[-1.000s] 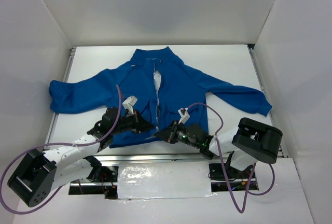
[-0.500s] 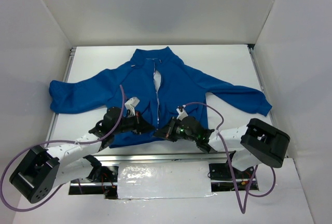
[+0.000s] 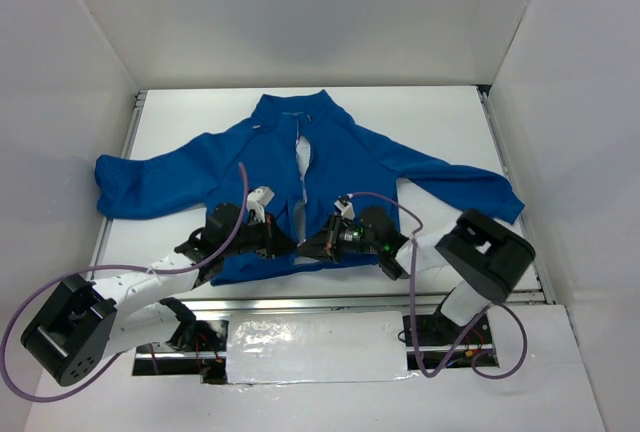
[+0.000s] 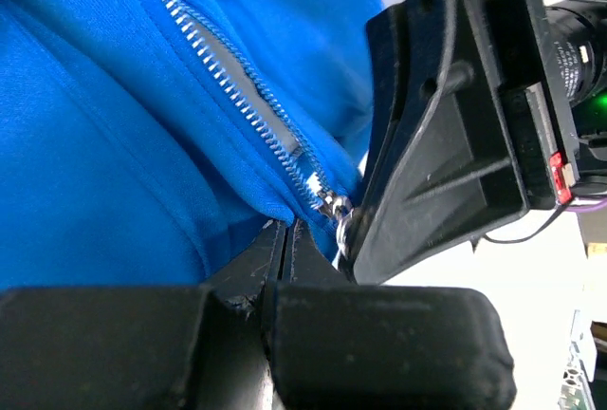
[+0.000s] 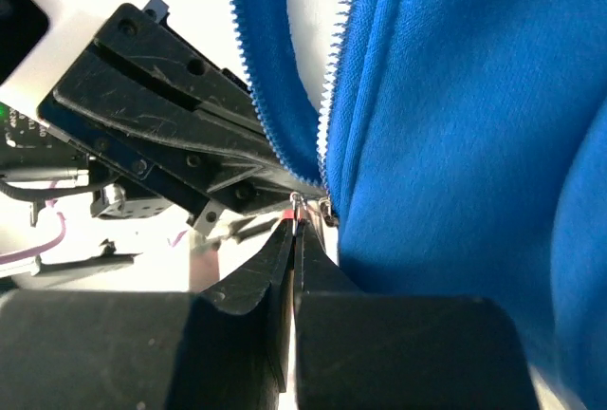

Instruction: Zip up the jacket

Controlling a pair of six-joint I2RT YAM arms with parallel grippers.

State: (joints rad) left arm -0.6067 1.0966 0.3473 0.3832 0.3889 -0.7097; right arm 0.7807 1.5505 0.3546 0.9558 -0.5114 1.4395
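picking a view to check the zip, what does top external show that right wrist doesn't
Only top external: the whole jacket spread on the table, both sleeves out, collar at the far end, the front gaping open below it, and both arms reaching in. Only right wrist: individual zipper teeth, and the right gripper shut, pinching the small metal pull at the bottom of the zip. Both: blue fabric, the unzipped front, and the left gripper right beside the right one.
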